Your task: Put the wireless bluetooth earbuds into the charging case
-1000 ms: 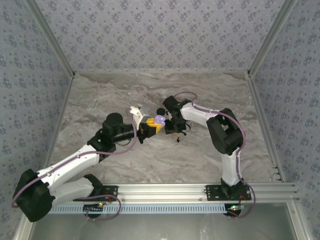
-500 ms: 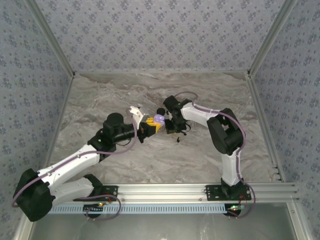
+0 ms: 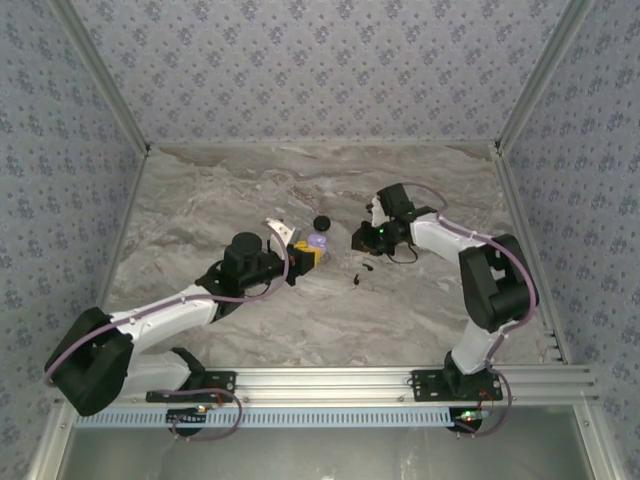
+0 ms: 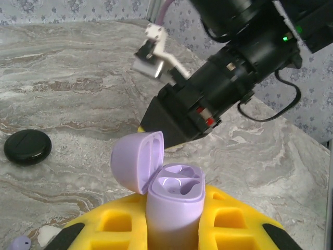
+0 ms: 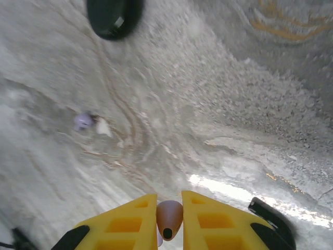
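Top external view: left tool [image 3: 311, 249] holds the charging case [image 3: 318, 241], and the right tool [image 3: 359, 239] hangs to the right of the case, apart from it.
Left tool's yellow fingers are clamped on the lilac case, which stands upright with its lid swung open and both wells empty. Tiny dark specks lie on the worktop [image 3: 200, 200], right of the case and nearer the arm bases. Right tool's fingers are drawn nearly together on a small brownish cone [image 5: 169, 219] with a dark hole, one of the case's earbuds. A black round puck [image 3: 322, 222] lies just beyond the case. A small lilac bit [image 5: 82, 121] also lies on the worktop.
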`<act>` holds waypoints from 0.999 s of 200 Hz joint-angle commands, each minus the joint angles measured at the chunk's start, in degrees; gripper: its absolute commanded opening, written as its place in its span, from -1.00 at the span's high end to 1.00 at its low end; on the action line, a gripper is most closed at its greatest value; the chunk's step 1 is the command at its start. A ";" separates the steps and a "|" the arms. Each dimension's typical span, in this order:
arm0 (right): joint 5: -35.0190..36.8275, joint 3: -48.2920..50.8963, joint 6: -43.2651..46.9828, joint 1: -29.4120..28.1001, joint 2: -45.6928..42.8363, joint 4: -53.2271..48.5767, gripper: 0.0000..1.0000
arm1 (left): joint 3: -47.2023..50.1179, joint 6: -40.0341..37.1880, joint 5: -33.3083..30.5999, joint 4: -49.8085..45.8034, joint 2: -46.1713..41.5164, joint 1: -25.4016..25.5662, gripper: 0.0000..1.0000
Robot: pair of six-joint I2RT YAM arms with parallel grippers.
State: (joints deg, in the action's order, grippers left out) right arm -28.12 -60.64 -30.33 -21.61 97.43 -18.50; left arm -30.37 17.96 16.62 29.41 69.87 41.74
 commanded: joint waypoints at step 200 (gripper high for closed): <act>-10.05 -2.43 -2.61 -3.11 -24.60 17.37 0.67 | -3.68 14.31 -0.63 18.59 2.46 0.86 0.71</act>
State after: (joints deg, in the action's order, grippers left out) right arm -39.70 -61.32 -36.25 -23.44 74.24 -1.85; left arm -30.94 30.20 15.79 45.47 72.23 41.93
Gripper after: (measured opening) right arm 0.168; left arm 0.173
